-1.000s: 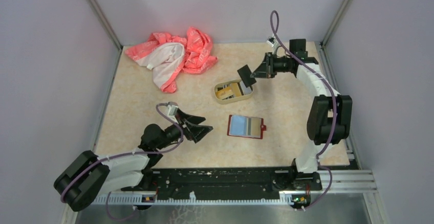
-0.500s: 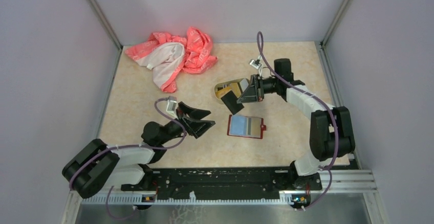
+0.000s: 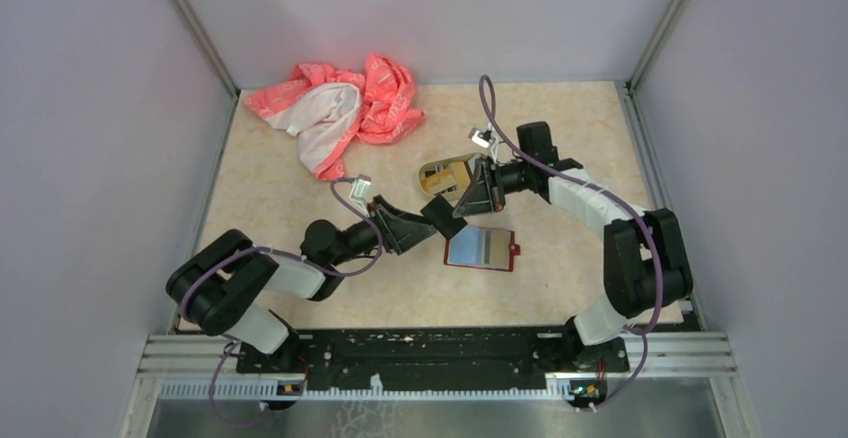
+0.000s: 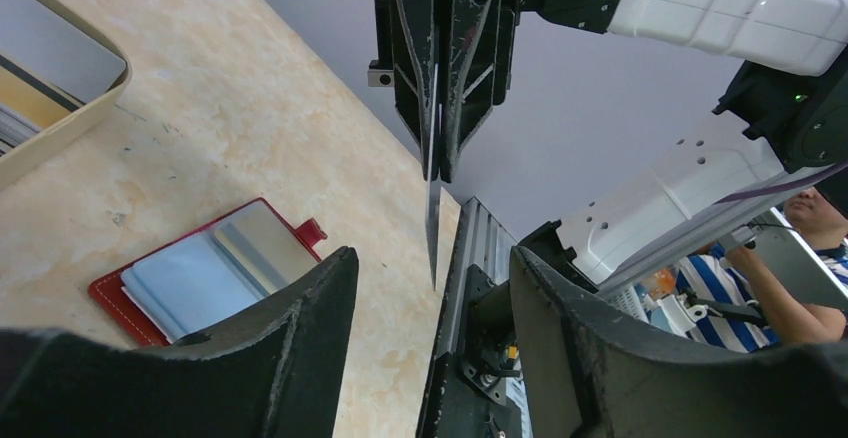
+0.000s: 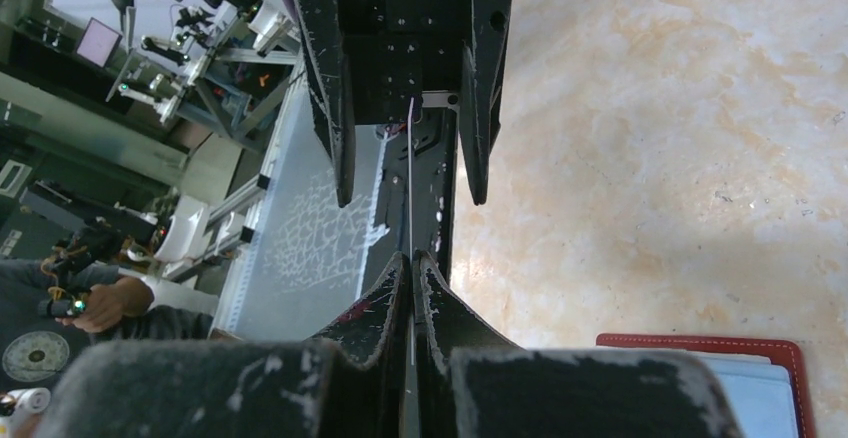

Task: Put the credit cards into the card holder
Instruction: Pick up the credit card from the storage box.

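Note:
My right gripper (image 3: 462, 205) is shut on a dark credit card (image 3: 443, 216), holding it on edge in the air just left of the card holder. In the right wrist view the card shows as a thin line (image 5: 410, 188) running out from my pinched right gripper (image 5: 412, 256). My left gripper (image 3: 425, 226) meets it from the left. Its jaws stand open on either side of the card's free edge (image 4: 432, 228) without touching it. The dark-red card holder (image 3: 480, 248) lies open and flat, with pale blue and grey cards in its pockets (image 4: 200, 278). More credit cards, one gold (image 3: 440, 180), lie in the tan tin.
The tan tin tray (image 3: 428, 169) sits just behind the two grippers. A pink and white cloth (image 3: 340, 108) lies bunched at the back left. A black rail (image 3: 420, 343) runs along the near table edge. Walls close in the left, right and back.
My right arm carried the dark card from above the tin down and left. My left arm reached right to meet it, and its jaws narrowed around the card.

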Controlling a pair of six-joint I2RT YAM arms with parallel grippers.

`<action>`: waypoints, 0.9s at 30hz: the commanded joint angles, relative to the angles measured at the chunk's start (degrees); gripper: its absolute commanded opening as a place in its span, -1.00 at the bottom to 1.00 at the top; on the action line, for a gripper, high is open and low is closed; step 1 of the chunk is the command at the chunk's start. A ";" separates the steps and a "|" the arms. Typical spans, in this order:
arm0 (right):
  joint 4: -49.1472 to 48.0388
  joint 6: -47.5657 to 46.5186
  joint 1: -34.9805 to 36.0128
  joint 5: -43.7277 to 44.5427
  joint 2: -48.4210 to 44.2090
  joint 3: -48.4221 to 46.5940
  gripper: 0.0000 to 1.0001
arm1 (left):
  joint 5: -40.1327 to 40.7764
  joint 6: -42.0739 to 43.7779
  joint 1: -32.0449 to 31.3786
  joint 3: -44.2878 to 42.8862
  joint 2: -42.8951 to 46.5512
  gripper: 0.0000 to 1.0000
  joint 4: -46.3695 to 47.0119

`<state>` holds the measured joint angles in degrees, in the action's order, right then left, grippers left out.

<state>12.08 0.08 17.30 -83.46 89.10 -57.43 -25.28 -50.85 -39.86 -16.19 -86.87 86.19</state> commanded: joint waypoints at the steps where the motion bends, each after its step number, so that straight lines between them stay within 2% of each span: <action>1: 5.68 -8.15 1.57 1.10 -1.18 -2.97 -1.00 | -1.04 -2.43 0.21 -1.65 -1.76 0.24 11.79; 5: 14.23 -17.00 3.07 3.88 0.17 -5.47 -1.00 | -0.38 -1.53 0.17 -1.66 -1.35 0.05 11.65; 6: 16.03 -18.66 3.44 4.51 0.50 -6.10 -1.00 | -0.42 -1.27 0.21 -1.66 -1.03 -0.08 11.36; 7: 17.27 -19.83 3.72 5.11 0.88 -6.58 -1.00 | -0.71 -0.88 0.22 -1.66 -0.68 -0.30 10.98; 8: 18.20 -20.65 4.06 5.53 1.13 -7.05 -1.00 | -1.27 -0.45 0.17 -1.72 -0.34 -0.69 10.34; 9: 18.80 -21.15 4.15 5.83 1.23 -7.28 -1.00 | -2.55 0.20 0.21 -1.82 0.00 -1.00 9.67; 11: 19.46 -21.20 4.16 6.63 1.17 -7.74 -0.95 | -3.39 1.11 0.21 -1.37 1.37 -1.00 7.83; 14: 22.70 -24.18 4.23 9.01 0.99 -8.49 -0.19 | -1.13 3.55 0.30 0.81 4.93 -1.00 4.00; 16: 23.62 -25.73 4.42 9.47 0.93 -7.93 0.01 | 0.54 5.42 0.31 2.29 7.71 -1.00 1.64; 19: 23.58 -27.04 6.03 9.87 1.30 -7.45 0.00 | 1.80 6.93 0.31 2.93 11.06 -1.00 -1.94; 24: 25.37 -30.19 9.09 9.17 1.82 -8.21 -0.22 | 1.12 8.47 0.30 2.34 13.16 -1.00 -5.40; 27: 24.97 -30.04 9.24 7.43 1.86 -8.11 -0.26 | 0.65 8.59 0.31 2.47 13.01 -1.00 -5.33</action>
<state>37.08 -26.76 25.85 -74.19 90.85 -63.46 -24.53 -44.05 -39.75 -13.65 -74.65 80.55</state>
